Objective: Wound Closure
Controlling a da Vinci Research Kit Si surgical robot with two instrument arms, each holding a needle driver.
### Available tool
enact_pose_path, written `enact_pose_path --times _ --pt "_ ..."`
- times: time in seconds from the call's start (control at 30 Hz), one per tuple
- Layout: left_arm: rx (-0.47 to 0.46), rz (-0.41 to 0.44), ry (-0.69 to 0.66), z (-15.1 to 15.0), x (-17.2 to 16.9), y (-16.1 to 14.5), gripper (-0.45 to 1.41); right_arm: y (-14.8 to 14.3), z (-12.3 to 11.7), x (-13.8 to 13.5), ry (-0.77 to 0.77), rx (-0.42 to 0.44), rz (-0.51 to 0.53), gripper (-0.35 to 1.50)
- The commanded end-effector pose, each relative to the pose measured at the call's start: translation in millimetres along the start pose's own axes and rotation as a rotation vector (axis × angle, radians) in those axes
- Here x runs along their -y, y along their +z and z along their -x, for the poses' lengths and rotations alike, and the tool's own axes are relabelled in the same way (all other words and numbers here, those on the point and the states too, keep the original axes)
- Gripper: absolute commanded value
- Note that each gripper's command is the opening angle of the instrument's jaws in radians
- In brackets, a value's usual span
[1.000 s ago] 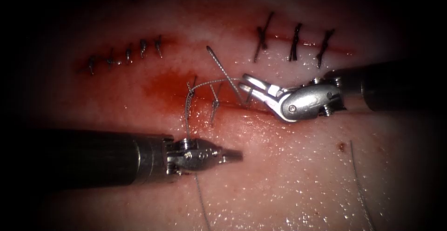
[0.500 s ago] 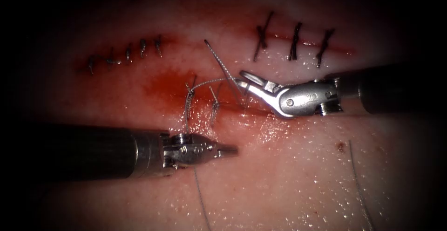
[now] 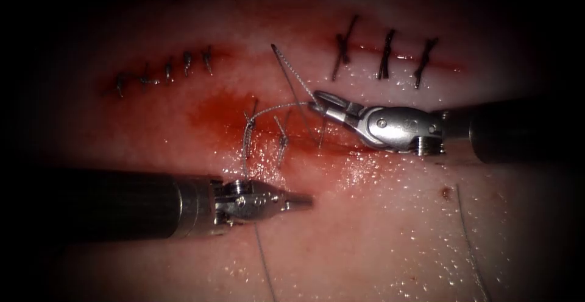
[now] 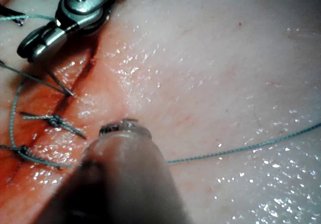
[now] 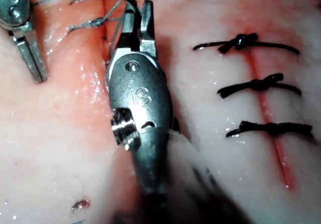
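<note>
**Asha:** Nearest the endoscope, what was the left arm's slim steel needle driver [image 3: 298, 201] doing?

**Ben:** It lay low over the pale, wet pork-belly tissue [image 3: 378, 229], shaft level and nose pointing right. Its jaws were pressed together on nothing. The fine grey-green braided thread [image 4: 241, 148] ran under its wrist, not between the jaws.

**Asha:** And beyond it?

**Ben:** The open red cut [image 3: 341, 147] ran across, wet with red fluid [image 3: 213, 110]. Two grey knotted stitches [image 3: 247, 122] crossed it. Just to their right the thin dark steel needle [image 3: 318, 133] stood with its lower end in the tissue at the cut line.

**Asha:** Its long axis?

**Ben:** Steep, leaning up and to the left, away from the endoscope. A braided thread tail [image 3: 289, 70] rose further along nearly the same line.

**Asha:** Which arm was nearer?

**Ben:** The right, plainly. The right arm's steel needle driver [image 3: 320, 102] came in from the right, its wrist bent and the jaws aimed left. I judged them still open, not closed on the needle. The left tool sat well apart, below and to the left of the needle.

**Asha:** Farthest back?

**Ben:** Three black knotted stitches [image 3: 387, 55] closed another cut.
</note>
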Motion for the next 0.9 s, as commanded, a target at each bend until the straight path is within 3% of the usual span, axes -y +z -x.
enact_pose_path --times 0.03,0.4,0.9 --pt "0.000 0.003 0.000 0.3 -0.6 0.8 0.04 0.4 0.8 0.6 0.022 0.005 0.009 -0.35" --pt "0.011 0.008 0.002 0.4 -0.7 0.8 0.04 0.9 1.5 -0.5 0.140 0.061 0.012 -0.35" --pt "0.010 0.013 0.009 1.0 -0.3 0.3 0.04 1.5 2.8 -0.3 0.553 0.175 -0.068 -0.35"
